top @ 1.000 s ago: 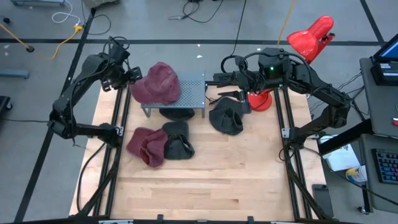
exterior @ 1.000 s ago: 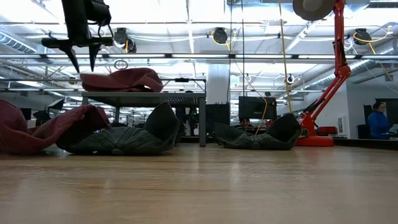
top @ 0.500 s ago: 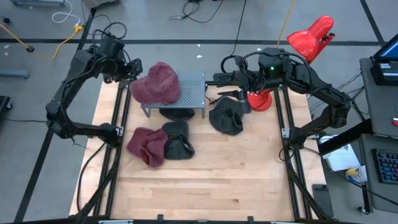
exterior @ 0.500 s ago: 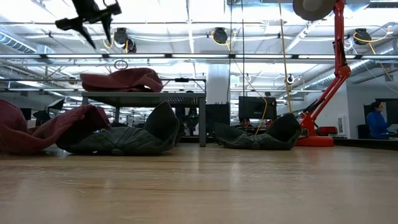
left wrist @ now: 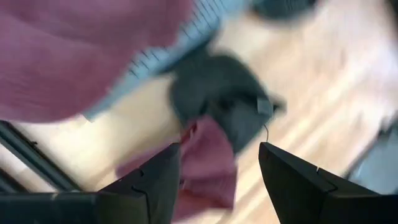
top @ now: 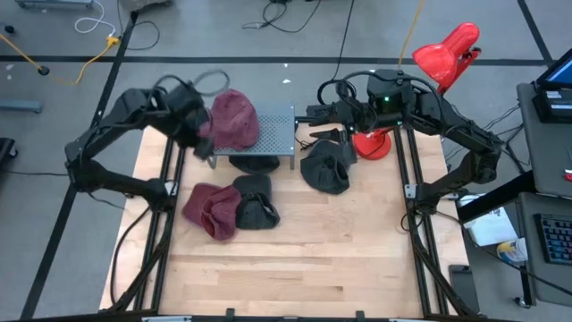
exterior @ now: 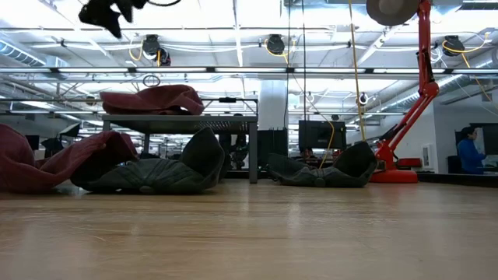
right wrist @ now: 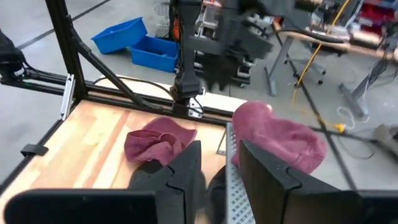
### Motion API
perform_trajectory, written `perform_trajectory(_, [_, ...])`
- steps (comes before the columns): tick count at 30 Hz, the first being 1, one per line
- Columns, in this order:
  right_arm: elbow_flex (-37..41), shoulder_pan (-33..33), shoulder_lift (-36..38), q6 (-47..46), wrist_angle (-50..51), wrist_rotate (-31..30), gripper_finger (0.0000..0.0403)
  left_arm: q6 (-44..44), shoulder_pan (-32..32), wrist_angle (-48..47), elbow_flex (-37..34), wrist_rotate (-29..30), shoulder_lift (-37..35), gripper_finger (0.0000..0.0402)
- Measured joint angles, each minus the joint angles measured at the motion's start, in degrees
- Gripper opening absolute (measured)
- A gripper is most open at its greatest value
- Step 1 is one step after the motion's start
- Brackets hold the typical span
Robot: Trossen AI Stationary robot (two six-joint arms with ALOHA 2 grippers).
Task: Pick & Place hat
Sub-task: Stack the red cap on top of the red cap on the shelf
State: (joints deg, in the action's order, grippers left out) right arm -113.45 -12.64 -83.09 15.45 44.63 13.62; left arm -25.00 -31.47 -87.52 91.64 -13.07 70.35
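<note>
A maroon knitted hat [top: 232, 120] lay slumped on the left end of a small grey perforated metal stand [top: 275, 132] on the pale wooden table [top: 295, 259]; nothing gripped it. The left gripper [top: 198, 139] hung in the air just beside that hat's left edge, blurred in the high view, and in its own wrist view its two dark fingers [left wrist: 155, 180] stood apart with nothing between them. A second maroon hat [top: 207, 209] lay crumpled on the table in front of the stand, touching a dark grey hat [top: 254, 202] on its right. Another dark hat [top: 327, 167] sat to the right of the stand, near the round base of a red desk lamp [top: 447, 51]. The right gripper [top: 320, 134] hovered above that hat, close to the stand's right end; its fingers [right wrist: 183, 171] seemed narrowly parted and empty, though the gap was hard to judge.
</note>
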Motion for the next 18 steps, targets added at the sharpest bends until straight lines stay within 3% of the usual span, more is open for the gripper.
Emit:
perform_trajectory(10, [0.0,0.0,-2.8,-1.3,1.2,0.0,0.0105,13.7,21.1,-2.6,-0.3,-4.2,0.0,0.0219])
perform_trajectory(18, [0.0,0.0,-4.0,-2.6,1.5,0.0,0.0105,14.3,39.1,-2.5,-0.3,-2.1,0.0,0.0225])
